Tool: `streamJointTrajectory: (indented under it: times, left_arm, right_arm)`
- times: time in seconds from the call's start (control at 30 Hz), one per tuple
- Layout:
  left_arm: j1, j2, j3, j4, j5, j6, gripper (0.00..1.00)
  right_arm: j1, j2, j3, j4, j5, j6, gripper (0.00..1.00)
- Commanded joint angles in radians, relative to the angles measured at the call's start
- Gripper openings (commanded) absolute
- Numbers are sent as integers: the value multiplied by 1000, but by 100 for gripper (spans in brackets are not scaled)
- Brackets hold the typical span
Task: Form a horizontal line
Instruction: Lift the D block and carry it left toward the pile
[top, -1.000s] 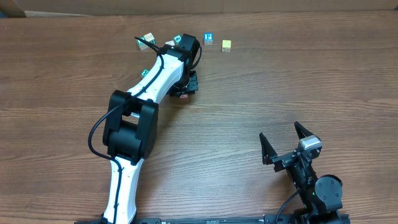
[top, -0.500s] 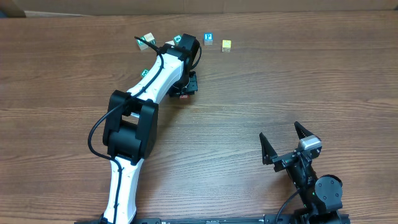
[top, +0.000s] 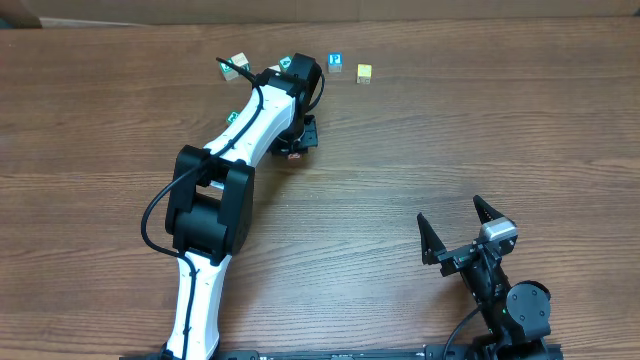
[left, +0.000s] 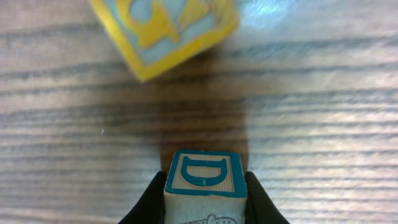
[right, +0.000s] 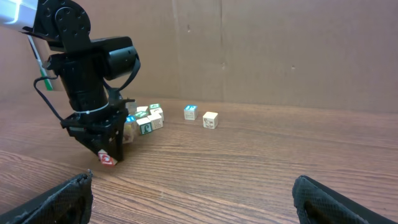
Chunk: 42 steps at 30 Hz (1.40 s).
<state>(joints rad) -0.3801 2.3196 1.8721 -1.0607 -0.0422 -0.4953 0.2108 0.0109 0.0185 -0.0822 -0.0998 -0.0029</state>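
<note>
My left gripper (top: 298, 148) points down at the table, shut on a small letter cube (left: 204, 180). Both fingers press its sides. The cube's face toward the wrist camera bears a teal D, and a red-marked face (right: 106, 158) shows in the right wrist view. Whether it rests on the wood I cannot tell. A yellow-edged cube (left: 163, 30) lies just ahead of it. The horizontal line shows as a blue-and-white cube (top: 336, 62) and a yellow cube (top: 364, 73) side by side, a small gap between them. My right gripper (top: 449, 209) stands open near the front right, holding nothing.
A loose jumble of white and teal cubes (right: 149, 118) lies behind the left arm, with one whitish cube (top: 238, 62) at its far left. The left arm (top: 215, 200) stretches diagonally over the table's left half. A cardboard wall (right: 280, 50) backs the table.
</note>
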Motion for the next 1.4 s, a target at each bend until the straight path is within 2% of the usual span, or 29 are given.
streamJointTrajectory:
  times: [0.0, 0.73, 1.03, 1.37]
  left_arm:
    - [-6, -13, 43, -31, -10, 2, 4]
    - [-6, -439, 63, -344, -47, 15, 4]
    - [-6, -472, 61, -476, -44, 7, 4]
    - [-7, -472, 58, -510, -43, -90, 4]
  right_arm:
    - [-3, -8, -10, 5, 8, 6, 100]
    - [-3, -8, -10, 5, 8, 6, 100]
    - [-3, -8, -10, 5, 8, 6, 100]
    - [-3, -8, -10, 5, 8, 6, 100]
